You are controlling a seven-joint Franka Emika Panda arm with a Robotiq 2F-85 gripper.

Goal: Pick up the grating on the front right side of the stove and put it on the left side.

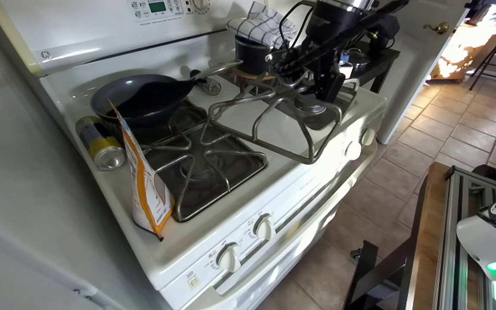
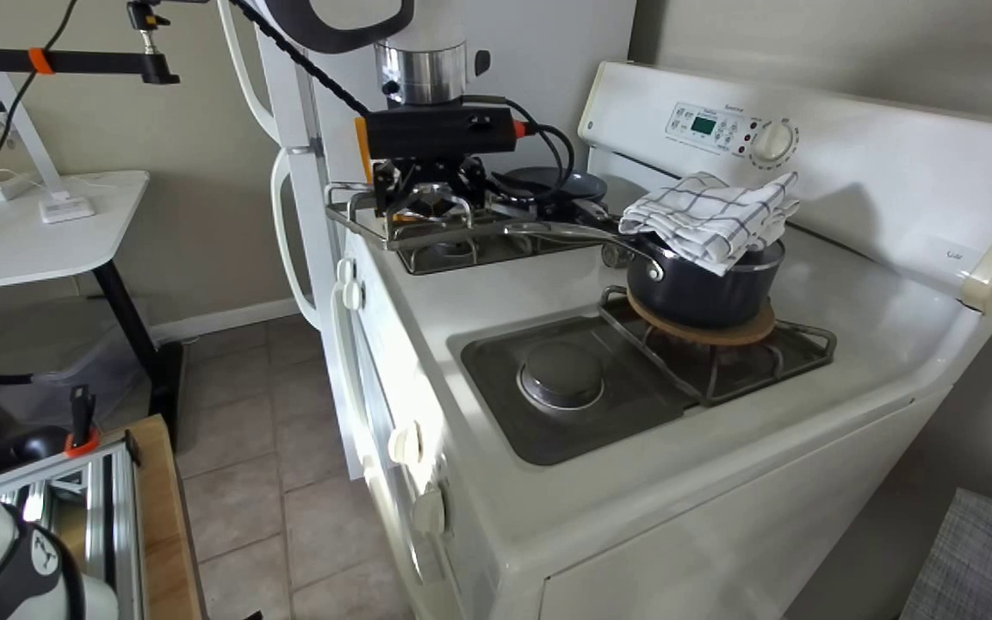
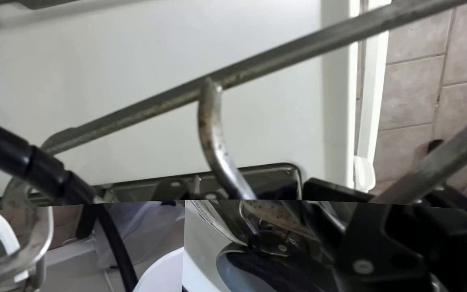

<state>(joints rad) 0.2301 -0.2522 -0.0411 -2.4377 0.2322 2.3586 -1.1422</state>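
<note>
The grating [image 1: 255,134], a dark-grey wire square with inward prongs, hangs in the air above the stove [image 1: 207,232], roughly level. In an exterior view the grating [image 2: 444,236] overlaps the front edge of the stove [image 2: 875,314]. My gripper [image 1: 323,88] is shut on its prongs near the middle, seen also in an exterior view [image 2: 430,196]; the exact finger contact is hidden. The wrist view shows a grating bar [image 3: 258,66] above the white stove top [image 3: 136,61]; its lower part is broken and the fingers are dark. The front right burner [image 2: 561,375] is bare.
Another grate [image 1: 237,153] covers the left burners. A black frying pan [image 1: 136,97] stands at the back left, its handle pointing right. A pot [image 2: 703,293] with a checked cloth [image 2: 711,220] stands back right. A yellow can [image 1: 101,144] and an orange-white bag [image 1: 144,181] line the left edge.
</note>
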